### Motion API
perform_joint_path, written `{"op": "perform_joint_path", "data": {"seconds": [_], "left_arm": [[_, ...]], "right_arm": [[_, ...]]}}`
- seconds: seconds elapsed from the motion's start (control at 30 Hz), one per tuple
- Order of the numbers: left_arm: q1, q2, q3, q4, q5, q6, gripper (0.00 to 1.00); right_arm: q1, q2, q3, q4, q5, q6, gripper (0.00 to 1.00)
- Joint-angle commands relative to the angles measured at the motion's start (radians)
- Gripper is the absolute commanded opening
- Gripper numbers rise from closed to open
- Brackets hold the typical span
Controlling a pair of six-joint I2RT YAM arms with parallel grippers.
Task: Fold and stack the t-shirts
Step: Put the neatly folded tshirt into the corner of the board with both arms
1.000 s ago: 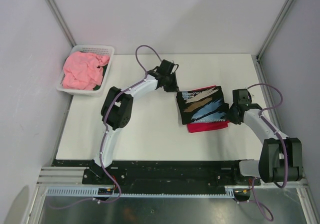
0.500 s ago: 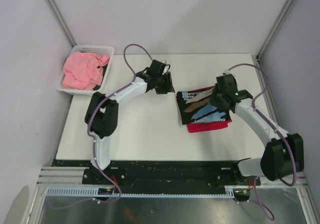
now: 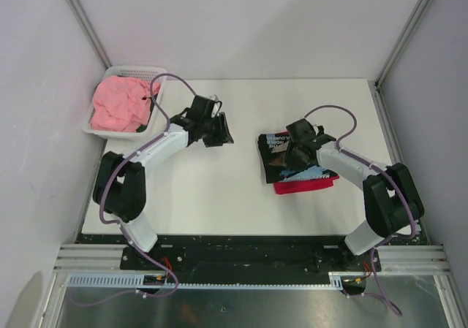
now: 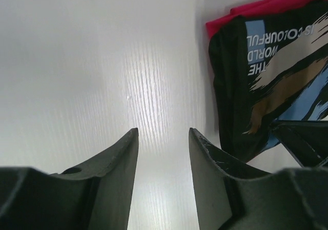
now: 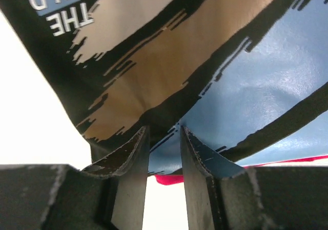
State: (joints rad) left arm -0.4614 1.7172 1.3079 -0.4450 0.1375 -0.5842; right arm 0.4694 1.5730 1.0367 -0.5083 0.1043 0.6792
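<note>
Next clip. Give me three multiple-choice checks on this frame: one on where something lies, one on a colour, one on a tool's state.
1. The left tool is: A shut on cloth; B open above bare table; C out of view.
2. The t-shirt under the black t-shirt is: A green; B white; C red.
3. The pink t-shirt lies: A in the white basket; B on the stack; C spread flat.

1 B: its wrist view shows parted fingers with only table between them.
2 C: the edge of a red t-shirt shows beneath the black one.
3 A: it sits crumpled inside the basket at the far left corner.
</note>
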Motion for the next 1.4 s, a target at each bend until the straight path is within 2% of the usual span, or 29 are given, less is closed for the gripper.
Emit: {"op": "perform_joint_path", "data": {"seconds": [0.0,0.2,0.3,0.67,0.83,1.0,1.17,1.37], "left_arm": [[0.005,-0.074,-0.034,0.01,0.029,0.039,0.48],[0.017,-0.106,-0.04,0.008,0.041,0.049,0.48],[0.028,-0.126,-0.046,0.009,0.046,0.056,0.48],[0.082,-0.24,-0.126,0.0,0.073,0.09,0.49],[0.1,-0.271,-0.152,-0.007,0.081,0.106,0.49],[0.108,-0.284,-0.165,-0.011,0.086,0.114,0.49],[0.114,-0.295,-0.174,-0.014,0.088,0.12,0.49],[0.118,-0.293,-0.177,-0.014,0.092,0.12,0.49]], "right_arm": [[0.006,0.005,-0.041,0.011,0.042,0.041,0.35],[0.03,-0.097,-0.018,0.018,0.064,0.008,0.43],[0.052,-0.085,0.043,0.032,0.058,-0.034,0.47],[0.106,0.271,0.389,0.098,0.054,-0.24,0.53],[0.131,0.433,0.541,0.081,-0.01,-0.296,0.54],[0.152,0.563,0.675,0.024,0.029,-0.328,0.54],[0.142,0.62,0.691,0.007,0.055,-0.308,0.54],[0.1,0.598,0.591,0.023,0.067,-0.239,0.53]]}}
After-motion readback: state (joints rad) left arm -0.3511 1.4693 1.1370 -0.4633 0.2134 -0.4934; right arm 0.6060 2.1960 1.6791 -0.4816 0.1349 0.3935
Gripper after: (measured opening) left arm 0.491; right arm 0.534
